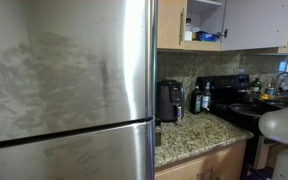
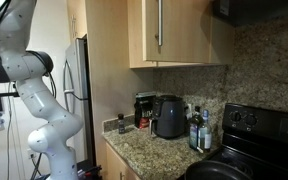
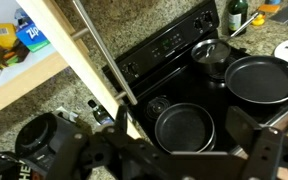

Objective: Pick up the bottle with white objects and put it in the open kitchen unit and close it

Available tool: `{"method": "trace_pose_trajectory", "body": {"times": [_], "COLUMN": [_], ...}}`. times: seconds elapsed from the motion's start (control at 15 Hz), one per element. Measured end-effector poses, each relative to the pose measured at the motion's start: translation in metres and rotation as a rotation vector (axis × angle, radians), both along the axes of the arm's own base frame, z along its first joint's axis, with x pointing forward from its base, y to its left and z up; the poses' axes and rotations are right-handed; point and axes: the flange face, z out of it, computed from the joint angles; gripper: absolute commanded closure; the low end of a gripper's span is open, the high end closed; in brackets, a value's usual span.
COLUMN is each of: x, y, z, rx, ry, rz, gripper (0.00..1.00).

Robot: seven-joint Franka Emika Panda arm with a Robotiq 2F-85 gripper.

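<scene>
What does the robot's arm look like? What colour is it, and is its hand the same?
The arm is glossy white, built from fat rounded tubes with dark rings at the bends. The gripper at its end is different: black all over, with two chunky dark jaws. I can't make out any writing on it, but dark cables run along the arm.

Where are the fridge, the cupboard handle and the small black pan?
fridge (image 1: 64, 60), exterior view, middle of its upper steel door.
cupboard handle (image 2: 159, 25), exterior view, middle of the metal bar.
small black pan (image 3: 185, 127), wrist view, its dark inside.
</scene>
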Motion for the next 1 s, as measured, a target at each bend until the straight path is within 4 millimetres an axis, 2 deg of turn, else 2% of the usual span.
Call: {"method": "trace_pose_trajectory", "body": {"times": [0.2,0.4,0.8,1.0], "x": [0.027,0.035,0.039,0.064], "y": [-0.024,-0.046,-0.04,-0.04], "z": [-0.005,-0.019,-0.016,-0.02], "rx": [0.075,0.133,0.124,0.137], "ry": [-0.079,-0.098,-0.09,-0.061], "rz": [0.005,-0.013,0.002,0.044], "gripper": [0.0,0.0,0.0,0.0]}}
